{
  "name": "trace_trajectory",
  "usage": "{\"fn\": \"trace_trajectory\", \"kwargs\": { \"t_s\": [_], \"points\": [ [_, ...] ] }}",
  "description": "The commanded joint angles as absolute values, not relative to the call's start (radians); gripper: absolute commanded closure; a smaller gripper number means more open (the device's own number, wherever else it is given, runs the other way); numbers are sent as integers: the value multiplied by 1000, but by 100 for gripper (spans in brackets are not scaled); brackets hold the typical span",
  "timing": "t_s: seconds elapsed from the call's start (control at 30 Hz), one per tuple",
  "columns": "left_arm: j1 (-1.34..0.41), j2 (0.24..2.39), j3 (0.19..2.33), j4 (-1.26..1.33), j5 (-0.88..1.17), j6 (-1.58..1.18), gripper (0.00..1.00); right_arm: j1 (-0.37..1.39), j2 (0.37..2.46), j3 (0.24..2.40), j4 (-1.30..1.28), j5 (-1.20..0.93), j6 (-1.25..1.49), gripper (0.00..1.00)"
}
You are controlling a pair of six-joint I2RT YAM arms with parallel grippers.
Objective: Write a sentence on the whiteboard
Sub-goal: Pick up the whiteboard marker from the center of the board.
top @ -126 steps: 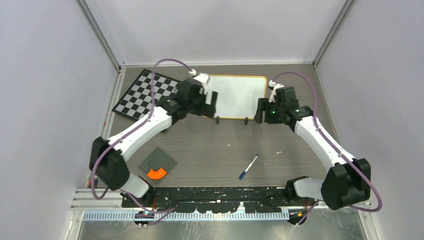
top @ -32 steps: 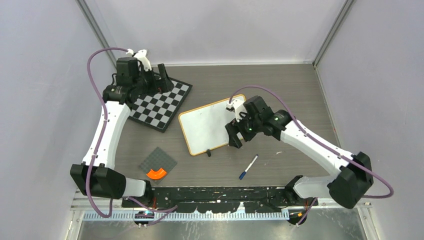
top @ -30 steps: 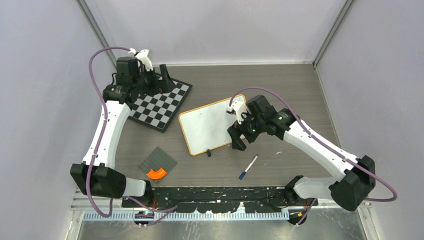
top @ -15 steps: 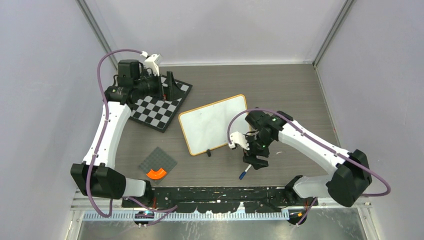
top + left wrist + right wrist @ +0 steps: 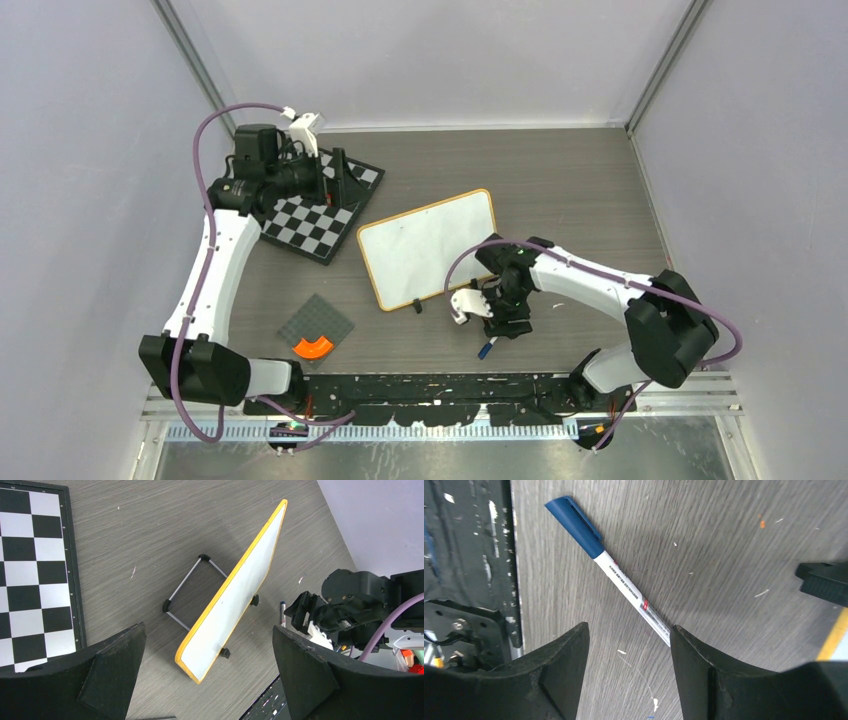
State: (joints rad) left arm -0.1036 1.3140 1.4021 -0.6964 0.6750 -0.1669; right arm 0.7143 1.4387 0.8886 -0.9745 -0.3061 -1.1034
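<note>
Your whiteboard (image 5: pixel 428 248) sits about the middle of the table (image 5: pixel 560 170), turned at an angle, with the edge that carries its two black clip feet facing the near edge. From the left wrist camera it stands tilted on a thin wire stand (image 5: pixel 189 591) rather than lying flat. Its white face looks blank.

Your right gripper (image 5: pixel 629 627) is down low over a whiteboard marker (image 5: pixel 624 587) that lies on the table close to the near edge, a little right of centre and just beside the board's near corner. The jaws are partly apart and hold nothing. The marker's white barrel runs in between them and its blue cap (image 5: pixel 574 515) points away from the fingers. The barrel's end meets the inner edge of one finger, but you cannot tell from here whether they touch.

Your left gripper (image 5: pixel 209 630) hangs above the chessboard (image 5: pixel 310 222), which lies toward the far left corner, well apart from the whiteboard. Its jaws are spread wide and carry nothing.

Near the near left corner lies a gray square plate (image 5: pixel 318 322) with an orange curved piece (image 5: pixel 314 347) on its near corner.
</note>
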Motion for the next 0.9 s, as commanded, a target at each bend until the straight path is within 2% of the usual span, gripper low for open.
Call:
{"fn": "trace_trajectory", "kwargs": {
  "t_s": [0.0, 0.23, 0.37, 0.6, 0.87],
  "points": [
    [-103, 1291, 1393, -662, 699, -159, 0, 737, 1450, 817, -826, -231, -1134, 37],
    [-103, 1300, 1393, -660, 699, -172, 0, 744, 1435, 694, -698, -161, -1146, 48],
    [-103, 1306, 1399, -661, 697, -179, 0, 752, 1412, 637, -663, -130, -1162, 62],
    [-103, 1310, 1408, -685, 698, -171, 0, 753, 1350, 679, -793, -143, -1141, 99],
    [-103, 1317, 1453, -811, 704, -82, 0, 754, 1240, 922, -1105, -241, -1028, 100]
  ]
}}
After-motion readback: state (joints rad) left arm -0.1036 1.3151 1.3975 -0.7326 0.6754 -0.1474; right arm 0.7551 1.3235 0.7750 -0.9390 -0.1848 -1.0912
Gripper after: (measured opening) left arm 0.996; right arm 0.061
